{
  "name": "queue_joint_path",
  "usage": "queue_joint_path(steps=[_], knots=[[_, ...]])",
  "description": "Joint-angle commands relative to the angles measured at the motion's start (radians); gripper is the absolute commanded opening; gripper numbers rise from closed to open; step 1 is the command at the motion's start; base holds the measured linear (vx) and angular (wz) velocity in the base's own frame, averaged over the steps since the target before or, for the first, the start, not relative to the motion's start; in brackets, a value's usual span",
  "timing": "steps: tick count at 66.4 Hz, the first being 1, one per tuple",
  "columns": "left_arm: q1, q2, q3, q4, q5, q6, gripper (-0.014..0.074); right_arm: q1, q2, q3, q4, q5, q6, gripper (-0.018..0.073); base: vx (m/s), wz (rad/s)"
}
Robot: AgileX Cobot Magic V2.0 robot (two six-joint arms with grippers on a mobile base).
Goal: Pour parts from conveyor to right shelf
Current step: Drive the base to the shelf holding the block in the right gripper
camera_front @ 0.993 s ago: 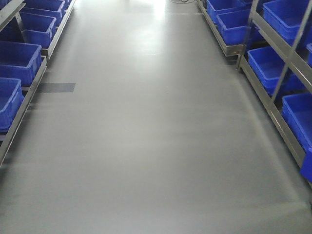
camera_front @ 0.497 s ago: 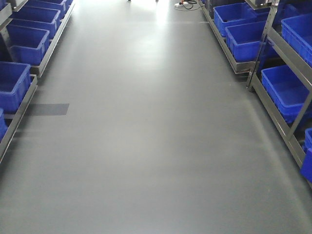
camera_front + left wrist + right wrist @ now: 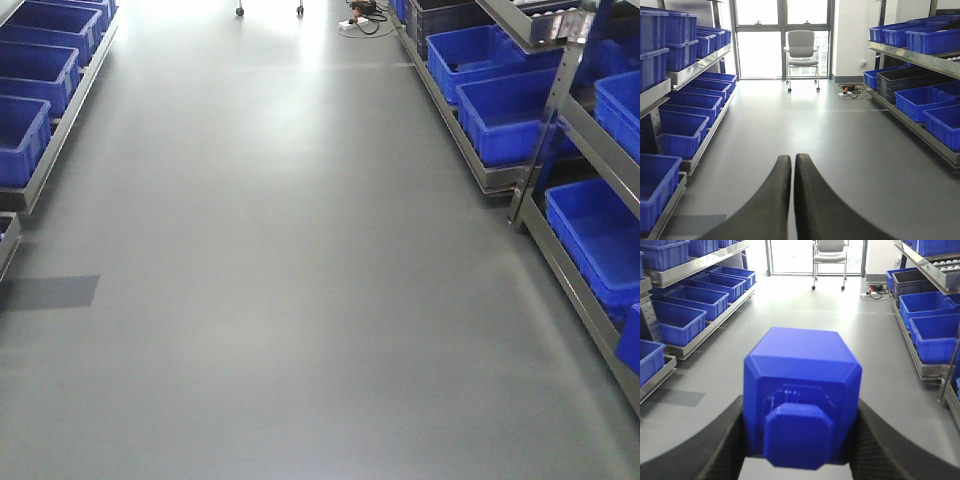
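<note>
In the right wrist view a bright blue block, one of the parts (image 3: 802, 385), fills the middle with its stud facing the camera. My right gripper (image 3: 801, 410) is shut on it, one dark finger against each side. My left gripper (image 3: 792, 159) is shut with nothing between its fingers and hangs above the grey floor. The right shelf (image 3: 578, 292), a steel rack with deep blue bins (image 3: 600, 225), runs along the right side of the aisle. It also shows as the right shelf (image 3: 920, 131) in the left wrist view. The conveyor is out of view.
A second rack of blue bins (image 3: 30, 140) lines the left side of the aisle. Between the racks lies glossy grey floor with a dark patch (image 3: 50, 292) at the left. At the far end stand a grey office chair (image 3: 802, 50) and a cable bundle (image 3: 849, 91).
The front view has advanced along the aisle: the dark floor patch slid down toward me, the left bins drifted out of frame, and chair wheels now show at the top.
</note>
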Motion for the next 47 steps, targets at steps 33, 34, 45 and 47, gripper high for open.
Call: queue_joint_path(steps=[33, 34, 45, 47], knots=[[-0.005, -0.013, -0.019, -0.006, -0.073, -0.008, -0.0006, -0.001, 0.014, -0.028, -0.017, -0.085, -0.009, -0.0004, 0.58, 0.09], [-0.005, -0.013, -0.019, -0.006, -0.073, -0.008, -0.0006, -0.001, 0.014, -0.028, -0.017, -0.085, -0.009, -0.0004, 0.54, 0.11], [-0.005, -0.013, -0.019, -0.006, -0.073, -0.008, -0.0006, -0.001, 0.014, -0.028, -0.017, -0.085, -0.009, -0.0004, 0.52, 0.10], [-0.005, -0.013, -0.019, -0.006, -0.073, -0.008, -0.0006, -0.001, 0.014, -0.028, -0.017, -0.085, -0.009, -0.0004, 0.50, 0.10]])
